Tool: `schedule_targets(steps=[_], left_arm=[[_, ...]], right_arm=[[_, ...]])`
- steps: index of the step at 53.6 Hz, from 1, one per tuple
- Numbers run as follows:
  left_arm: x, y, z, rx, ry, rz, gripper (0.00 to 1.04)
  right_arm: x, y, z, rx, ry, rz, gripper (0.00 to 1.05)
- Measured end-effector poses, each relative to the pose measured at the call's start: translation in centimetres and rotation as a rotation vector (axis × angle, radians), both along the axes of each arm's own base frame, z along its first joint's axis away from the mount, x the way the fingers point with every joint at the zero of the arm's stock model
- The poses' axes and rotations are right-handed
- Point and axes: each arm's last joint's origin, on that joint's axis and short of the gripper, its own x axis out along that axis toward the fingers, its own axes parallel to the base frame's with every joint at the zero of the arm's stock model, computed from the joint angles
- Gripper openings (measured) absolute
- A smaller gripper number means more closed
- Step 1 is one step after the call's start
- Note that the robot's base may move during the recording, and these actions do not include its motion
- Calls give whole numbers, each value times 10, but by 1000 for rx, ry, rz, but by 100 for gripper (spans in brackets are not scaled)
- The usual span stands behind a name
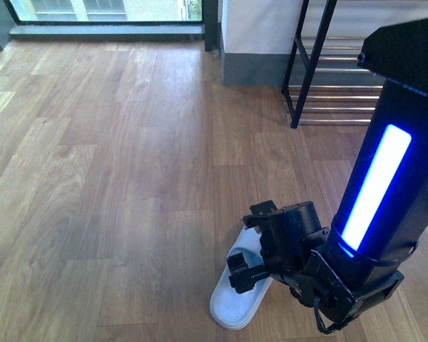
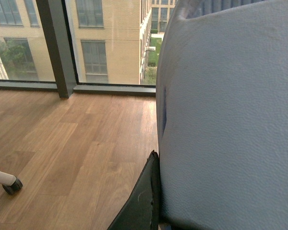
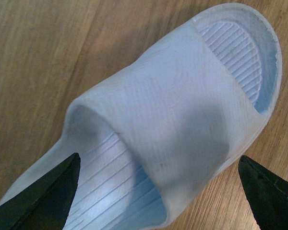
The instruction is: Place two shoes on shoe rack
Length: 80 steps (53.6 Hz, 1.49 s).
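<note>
Black R claw [image 3: 158, 160] low, astride slide [image 3: 182, 105]

We are looking at a wood floor [image 1: 114, 178] made of long brown boards, and daylight is shining on it. At the far end we are seeing a big window [image 1: 107, 8] with a grey ledge [image 1: 107, 30] under it. Beside it a white wall [image 1: 257, 21] is standing, with a grey strip [image 1: 253, 70] along its foot. Through the glass we are seeing tan buildings [image 2: 110, 38] and green trees [image 2: 12, 55]. A dark post [image 2: 57, 48] is splitting the window. A small black wheel [image 2: 12, 186] is resting on the floor.
</note>
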Motion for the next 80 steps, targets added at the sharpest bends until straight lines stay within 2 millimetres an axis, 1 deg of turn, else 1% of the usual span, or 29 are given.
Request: schedule_targets(steps=[10, 17, 18, 24, 30, 36, 38, 42, 48, 51, 53, 54, 56, 57, 58, 59, 60, 61, 62, 63, 65, 67, 68, 69, 70, 73, 74, 76, 80], left_arm=[[0, 0, 0, 0, 0, 0, 2], [0, 0, 0, 0, 0, 0, 2], [0, 0, 0, 0, 0, 0, 2], [0, 0, 0, 0, 0, 0, 2], [0, 0, 0, 0, 0, 0, 2], [0, 0, 0, 0, 0, 0, 2], [0, 0, 0, 0, 0, 0, 2], [0, 0, 0, 0, 0, 0, 2], [0, 0, 0, 0, 0, 0, 2], [0, 0, 0, 0, 0, 0, 2], [0, 0, 0, 0, 0, 0, 2], [0, 0, 0, 0, 0, 0, 2], [0, 0, 0, 0, 0, 0, 2], [0, 0, 0, 0, 0, 0, 2], [0, 0, 0, 0, 0, 0, 2], [0, 0, 0, 0, 0, 0, 2], [0, 0, 0, 0, 0, 0, 2], [0, 0, 0, 0, 0, 0, 2], [0, 0, 0, 0, 0, 0, 2], [0, 0, 0, 0, 0, 0, 2], [0, 0, 0, 0, 0, 0, 2], [0, 0, 0, 0, 0, 0, 2], [0, 0, 0, 0, 0, 0, 2], [0, 0, 0, 0, 0, 0, 2], [0, 0, 0, 0, 0, 0, 2], [0, 0, 0, 0, 0, 0, 2], [0, 0, 0, 0, 0, 0, 2], [0, 0, 0, 0, 0, 0, 2], [0, 0, 0, 0, 0, 0, 2]], right_arm=[[11, -7, -17, -87, -62, -13, 95], [15, -16, -22, -167, -93, -44, 73], [19, -16, -23, -186, -88, -48, 68], [36, -17, -24, -227, -113, -63, 47], [40, -17, -22, -241, -129, -77, 33], [40, -19, -21, -259, -136, -81, 18], [40, -19, -21, -261, -139, -80, 14], [40, -22, -14, -251, -155, -60, 2], [39, -22, 3, -230, -196, -13, 2], [39, -24, 17, -214, -238, 14, 2], [39, -27, 30, -205, -282, 42, 2], [39, -29, 41, -198, -315, 54, 2], [39, -31, 52, -201, -347, 67, 2], [38, -33, 64, -200, -376, 72, 2], [38, -34, 71, -202, -390, 81, 2], [37, -36, 85, -203, -418, 84, 2], [36, -37, 92, -206, -432, 93, 2], [33, -40, 106, -207, -459, 101, 2], [32, -41, 113, -206, -471, 104, 2], [28, -42, 128, -208, -492, 114, 2], [23, -44, 142, -206, -509, 119, 2], [12, -45, 171, -198, -544, 138, 2], [9, -45, 179, -193, -553, 146, 2], [2, -45, 192, -185, -568, 159, 2], [-2, -45, 199, -182, -575, 165, 2], [-25, -43, 235, -166, -615, 202, 2], [-37, -43, 251, -158, -632, 216, 2], [-53, -43, 270, -151, -650, 228, 2], [-74, -43, 295, -145, -688, 241, 2]])
